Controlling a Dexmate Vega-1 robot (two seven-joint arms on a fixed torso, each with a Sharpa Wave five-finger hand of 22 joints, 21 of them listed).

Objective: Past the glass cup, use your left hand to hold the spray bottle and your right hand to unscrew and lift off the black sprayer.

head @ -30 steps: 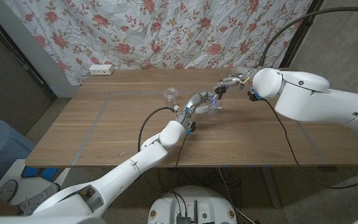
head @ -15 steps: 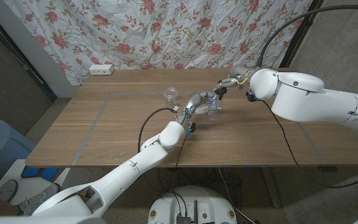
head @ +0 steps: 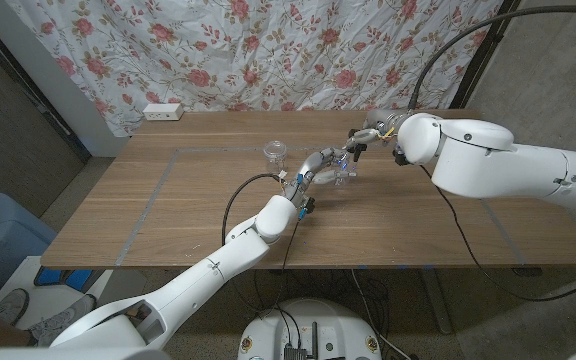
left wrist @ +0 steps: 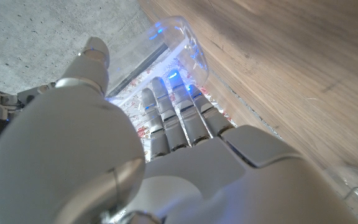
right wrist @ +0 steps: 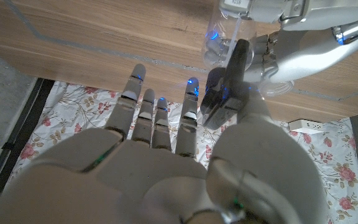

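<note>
The left hand (head: 320, 163) grips the spray bottle (head: 342, 172). At its two o'clock, the right hand (head: 366, 135) is partly open by the black sprayer (right wrist: 224, 87).

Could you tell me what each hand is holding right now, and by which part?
The left hand grips the spray bottle around its clear body. The right hand holds nothing yet, partly open by the black sprayer.

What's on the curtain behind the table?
Red roses on white curtain, clearest in head view.
</note>
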